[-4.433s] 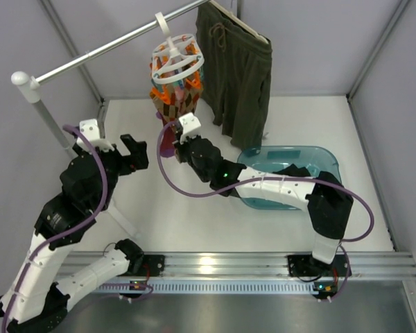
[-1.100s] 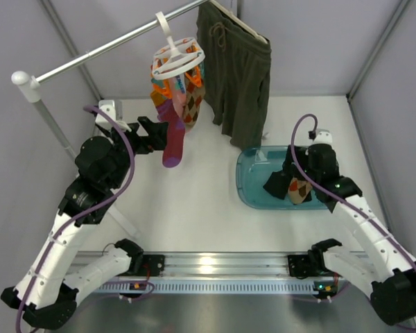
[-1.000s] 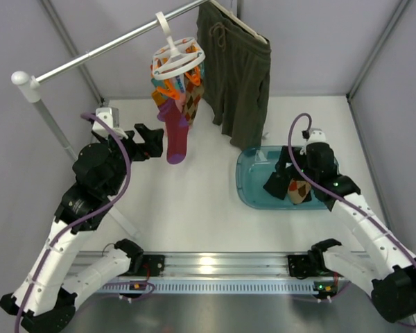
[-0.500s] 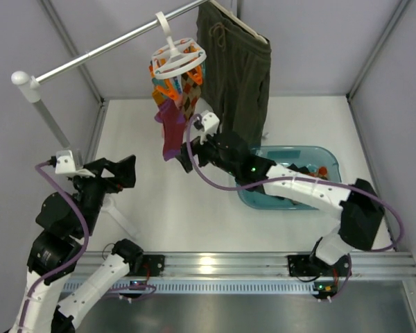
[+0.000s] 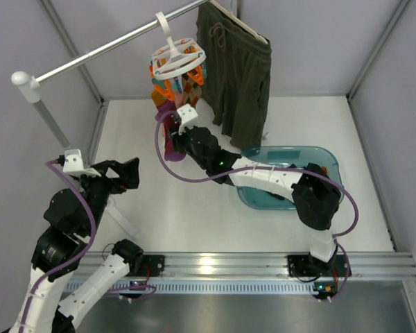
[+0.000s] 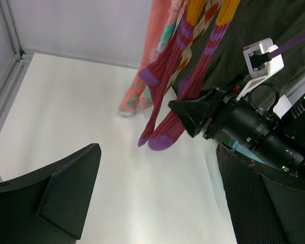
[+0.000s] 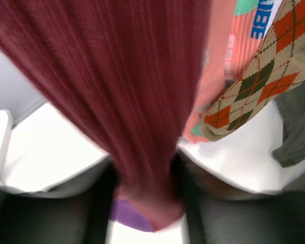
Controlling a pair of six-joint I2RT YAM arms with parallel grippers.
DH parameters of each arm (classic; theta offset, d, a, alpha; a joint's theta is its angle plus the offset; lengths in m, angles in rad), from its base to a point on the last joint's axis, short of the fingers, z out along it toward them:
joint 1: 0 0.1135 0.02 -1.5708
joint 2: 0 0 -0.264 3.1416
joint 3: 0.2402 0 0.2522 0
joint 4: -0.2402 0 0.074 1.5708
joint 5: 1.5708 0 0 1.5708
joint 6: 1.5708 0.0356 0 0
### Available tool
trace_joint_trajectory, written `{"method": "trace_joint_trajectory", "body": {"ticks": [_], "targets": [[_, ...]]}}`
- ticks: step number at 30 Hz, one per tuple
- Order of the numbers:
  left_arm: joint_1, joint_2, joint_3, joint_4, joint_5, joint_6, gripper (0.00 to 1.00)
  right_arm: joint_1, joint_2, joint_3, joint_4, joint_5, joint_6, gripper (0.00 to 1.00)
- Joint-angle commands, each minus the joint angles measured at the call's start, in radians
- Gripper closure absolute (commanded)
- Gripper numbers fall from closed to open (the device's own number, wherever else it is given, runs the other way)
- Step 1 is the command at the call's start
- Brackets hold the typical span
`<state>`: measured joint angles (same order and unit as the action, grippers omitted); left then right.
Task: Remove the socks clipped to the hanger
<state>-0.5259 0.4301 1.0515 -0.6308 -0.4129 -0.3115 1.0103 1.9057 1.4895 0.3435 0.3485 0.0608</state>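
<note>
The white ring hanger (image 5: 178, 58) hangs from the rail with several socks clipped under it. My right gripper (image 5: 175, 136) reaches up from the right and is shut on the lower end of a maroon sock (image 5: 166, 141). In the right wrist view this maroon sock (image 7: 117, 76) is pinched between my dark fingers (image 7: 99, 203), and its purple toe pokes out below. A pink sock (image 7: 218, 61) and a diamond-pattern sock (image 7: 254, 86) hang just behind it. My left gripper (image 5: 128, 173) stands open, low and to the left, apart from the socks (image 6: 162, 91).
Olive shorts (image 5: 239, 69) hang on the same rail (image 5: 90, 55), right of the ring hanger. A teal tub (image 5: 329, 166) sits on the white table at right, behind the right arm. The rail's post (image 5: 35, 90) stands at left.
My right arm swung from the teal tub over to the hanger and closed on the maroon sock. My left arm pulled back from the socks, down and to the left, still open.
</note>
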Motion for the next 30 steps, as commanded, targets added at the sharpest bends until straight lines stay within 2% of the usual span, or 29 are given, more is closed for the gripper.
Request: {"method": "trace_joint_trajectory", "body": {"ticks": [1, 2, 4, 9, 12, 17, 22, 27, 29, 30], "targets": [[0.003, 0.039, 0.022, 0.013, 0.0, 0.011, 0.02, 0.005, -0.007, 0.045, 0.114, 0.018, -0.022, 0.63], [0.001, 0.048, 0.03, 0.014, 0.008, 0.008, 0.02, 0.004, -0.011, 0.031, 0.117, 0.024, -0.026, 0.82], [0.001, 0.068, 0.06, 0.014, 0.014, 0.005, 0.02, 0.002, -0.042, 0.003, 0.143, 0.037, -0.03, 1.0], [0.003, 0.246, 0.188, 0.019, 0.046, -0.034, 0.02, 0.002, -0.144, -0.11, 0.17, 0.011, -0.038, 1.0], [0.003, 0.39, 0.306, 0.043, 0.071, -0.038, 0.02, -0.001, -0.229, -0.202, 0.177, -0.136, -0.045, 1.0], [0.004, 0.53, 0.421, 0.172, 0.115, -0.017, 0.02, -0.018, -0.364, -0.346, 0.149, -0.246, -0.012, 1.0], [0.004, 0.669, 0.531, 0.191, 0.105, 0.002, 0.14, -0.047, -0.47, -0.403, 0.112, -0.33, 0.0, 1.0], [0.004, 0.736, 0.556, 0.223, 0.111, 0.003, 0.2, -0.05, -0.525, -0.417, 0.081, -0.413, 0.002, 1.0], [0.004, 0.754, 0.558, 0.24, 0.109, 0.011, 0.28, -0.05, -0.537, -0.426, 0.083, -0.437, 0.005, 1.0], [0.004, 0.759, 0.558, 0.241, 0.106, 0.018, 0.28, -0.05, -0.546, -0.429, 0.086, -0.448, 0.008, 1.0]]}}
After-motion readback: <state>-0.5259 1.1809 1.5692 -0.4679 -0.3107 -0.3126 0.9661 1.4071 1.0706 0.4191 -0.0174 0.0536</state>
